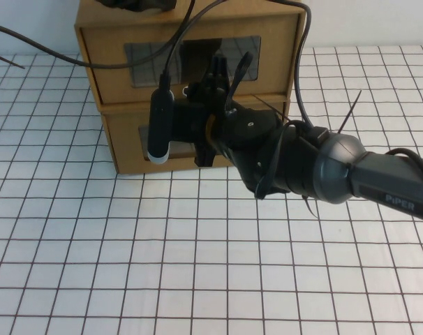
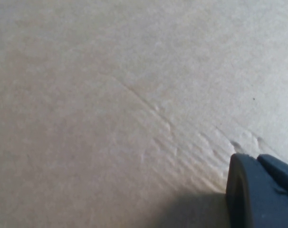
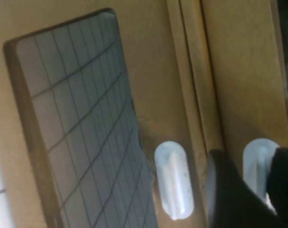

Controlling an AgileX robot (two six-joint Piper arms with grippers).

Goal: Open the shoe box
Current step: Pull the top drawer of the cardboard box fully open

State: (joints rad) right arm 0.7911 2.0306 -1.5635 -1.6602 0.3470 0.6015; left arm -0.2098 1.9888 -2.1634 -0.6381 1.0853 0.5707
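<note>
Fingers (image 3: 225, 190) of the right gripper (image 3: 251, 190) stand spread astride the shoe box (image 1: 274, 42) pull tab (image 3: 260, 159), top centre of the high view. I'd close squarely, then draw straight out. My left gripper (image 2: 260, 190) faces cardboard (image 2: 110, 95), grip unreadable.

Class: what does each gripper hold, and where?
Nothing gripped yet: right gripper straddles a pale tab on the shoe box front; left gripper sits against cardboard, hold unclear.

A white table (image 1: 197, 279) ruled with thin black grid lines fills the scene from near to far, evenly lit. Beyond its far edge stands a plain pale wall (image 1: 379, 21).
</note>
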